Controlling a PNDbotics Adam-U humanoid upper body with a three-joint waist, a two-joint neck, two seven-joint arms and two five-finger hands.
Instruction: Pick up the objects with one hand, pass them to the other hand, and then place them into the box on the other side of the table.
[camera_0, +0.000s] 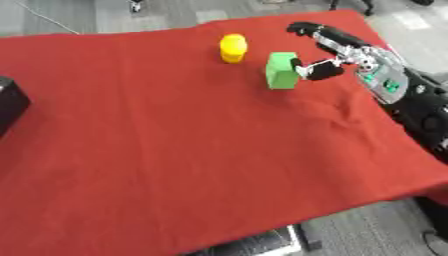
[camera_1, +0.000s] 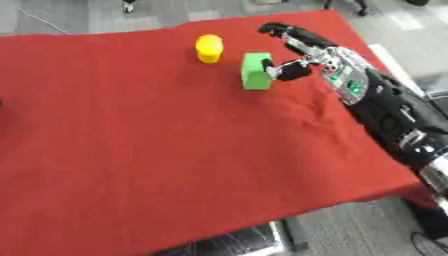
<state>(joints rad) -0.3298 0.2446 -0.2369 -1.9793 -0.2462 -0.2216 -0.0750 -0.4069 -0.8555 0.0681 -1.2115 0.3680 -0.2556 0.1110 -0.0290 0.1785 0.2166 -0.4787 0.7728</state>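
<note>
On the red tabletop (camera_0: 175, 150), the green block (camera_0: 281, 70) stands at about one o'clock. The right hand (camera_0: 337, 50) seems to touch it with the thumb, fingers extended and released. A yellow object (camera_0: 233, 48) sits just beside the block, at its eleven o'clock.

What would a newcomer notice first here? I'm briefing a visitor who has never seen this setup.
Probably the red cloth covering the whole table, then the green block and the yellow object standing close together near its far right. The right hand reaches in from the right, its thumb at the block's side and its fingers extended past it.
</note>
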